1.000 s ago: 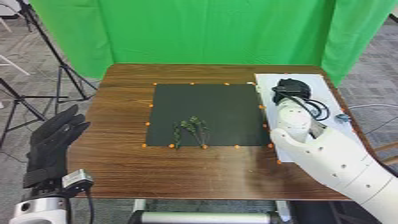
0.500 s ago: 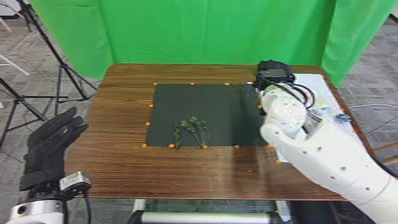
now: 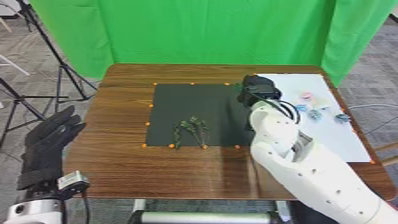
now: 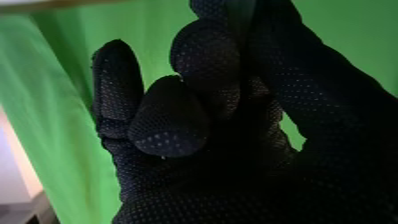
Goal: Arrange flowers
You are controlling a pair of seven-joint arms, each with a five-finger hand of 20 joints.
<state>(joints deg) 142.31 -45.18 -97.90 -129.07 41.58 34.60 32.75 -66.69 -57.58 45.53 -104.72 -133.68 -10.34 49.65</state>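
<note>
Left floor: black tripod (image 3: 64,65) on grey carpet, its legs spread well apart from the work.
Left hand: black fabric glove (image 3: 55,135), just beside the table's left edge, fingers close together and partly bent, thumb close to them, holding nothing; a small pale box (image 3: 74,181) with a cable sits at its wrist.
Table: brown wooden top (image 3: 115,165), with a bright green cloth curtain (image 3: 204,30) behind its far edge.
Mat: dark rectangular sheet (image 3: 182,100), with small orange dots around its border.
Stems: thin, leafy green sprigs (image 3: 193,127), lying together on the mat near the robot's side, lower ends toward its near edge.
Right hand: black fabric glove (image 3: 259,89), over the mat's far right part; I cannot tell whether it grips anything. The curtain rises behind it in the wrist view.
In the way: white jointed arm (image 3: 275,132) with loose black cables, crossing above the mat's near right corner and hiding it.
Board: white flat rectangle (image 3: 338,142) on the table's right side.
Flowers: small pink bloom (image 3: 306,95), cream one (image 3: 321,103) near it, pale blue ones (image 3: 314,115) beside those, and a grey-blue one (image 3: 342,118) toward the right edge.
</note>
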